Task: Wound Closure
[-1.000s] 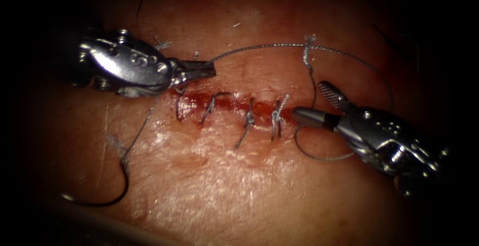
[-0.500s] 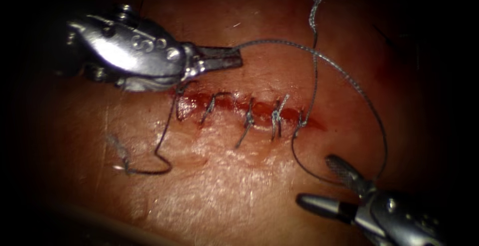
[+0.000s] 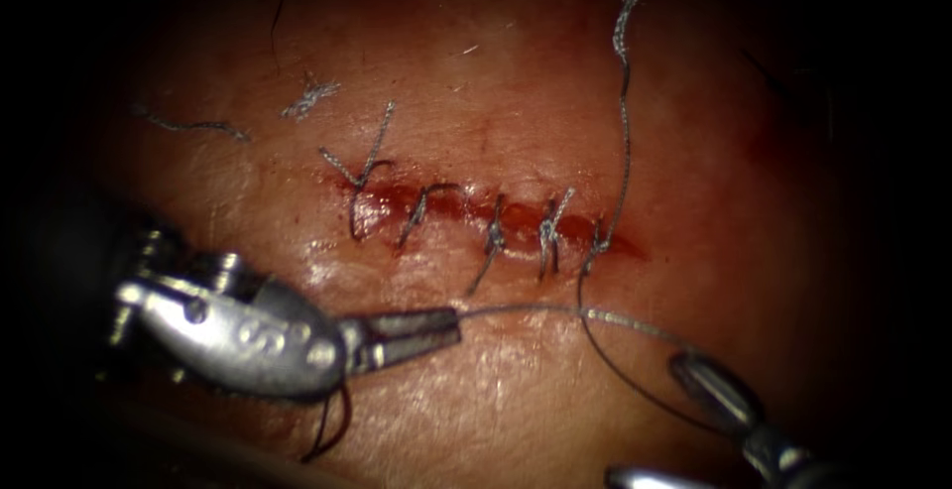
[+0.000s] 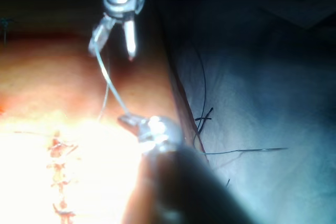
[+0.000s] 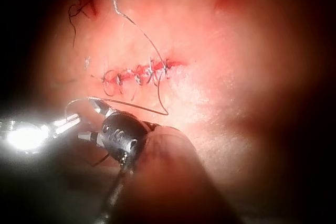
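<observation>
The cut (image 3: 496, 216) in the tissue (image 3: 476, 400) carries several stitches. My left tool (image 3: 451, 325) sits below the cut, jaws shut on the thread (image 3: 535, 310). That thread runs right to the open right tool (image 3: 645, 417) and lies over its upper jaw; the right tool holds nothing. A thread loop (image 3: 625, 380) hangs from the last stitch (image 3: 595, 249), and a tail (image 3: 625, 72) rises above it. The left wrist view shows the left tool (image 4: 126, 120) joined by thread to the right tool (image 4: 114, 51). A thin dark line, perhaps the needle (image 4: 252, 150), lies off the tissue.
Cut ends of thread (image 3: 309, 97) lie on the tissue above the cut's left end. A dark strand (image 3: 332, 429) curls under the left tool near the tissue's front edge. Blue cloth (image 4: 262, 77) lies beside the tissue. Red fluid fills the cut.
The left tool swung from above the cut's left end to below it, carrying the thread down. The right tool dropped toward the lower right, jaws still open.
</observation>
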`<action>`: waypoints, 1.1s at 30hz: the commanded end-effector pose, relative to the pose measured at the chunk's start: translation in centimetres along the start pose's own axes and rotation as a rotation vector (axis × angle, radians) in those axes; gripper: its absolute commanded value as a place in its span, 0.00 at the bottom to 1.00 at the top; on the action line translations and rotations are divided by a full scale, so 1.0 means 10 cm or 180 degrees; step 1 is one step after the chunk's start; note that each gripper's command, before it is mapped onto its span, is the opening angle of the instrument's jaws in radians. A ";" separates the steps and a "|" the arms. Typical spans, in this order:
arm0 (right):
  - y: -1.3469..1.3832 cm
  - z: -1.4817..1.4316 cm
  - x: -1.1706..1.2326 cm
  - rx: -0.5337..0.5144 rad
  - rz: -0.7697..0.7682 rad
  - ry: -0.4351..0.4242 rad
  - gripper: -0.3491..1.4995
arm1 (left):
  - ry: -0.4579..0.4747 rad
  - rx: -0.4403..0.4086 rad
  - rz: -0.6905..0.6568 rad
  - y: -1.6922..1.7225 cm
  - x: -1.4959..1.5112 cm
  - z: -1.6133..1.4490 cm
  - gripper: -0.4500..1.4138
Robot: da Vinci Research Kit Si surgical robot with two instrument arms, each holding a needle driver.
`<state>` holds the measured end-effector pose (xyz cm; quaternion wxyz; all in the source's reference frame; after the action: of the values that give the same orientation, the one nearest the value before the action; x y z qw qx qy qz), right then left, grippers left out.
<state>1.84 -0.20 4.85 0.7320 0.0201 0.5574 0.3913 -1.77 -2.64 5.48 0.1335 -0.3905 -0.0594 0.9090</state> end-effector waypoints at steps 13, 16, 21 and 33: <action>0.062 0.039 -0.012 -0.0394 -0.0069 -0.0002 0.83 | -0.0035 -0.0085 0.0013 0.014 -0.003 0.021 0.00; 0.077 0.046 -0.012 -0.0507 -0.0052 0.0071 0.83 | -0.0065 -0.0119 0.0015 0.026 -0.011 0.030 0.00; 0.094 0.059 0.002 -0.0494 -0.0002 0.0198 0.83 | -0.0096 -0.0234 0.0009 0.040 -0.021 0.061 0.00; 0.056 0.062 0.021 0.0106 0.0018 0.0329 0.81 | -0.0172 -0.0368 -0.0092 -0.026 -0.051 0.133 0.00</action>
<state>1.98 0.59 5.12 0.7003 0.0150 0.6035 0.3810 -2.36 -2.43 6.78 0.1211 -0.3708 -0.1230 0.9125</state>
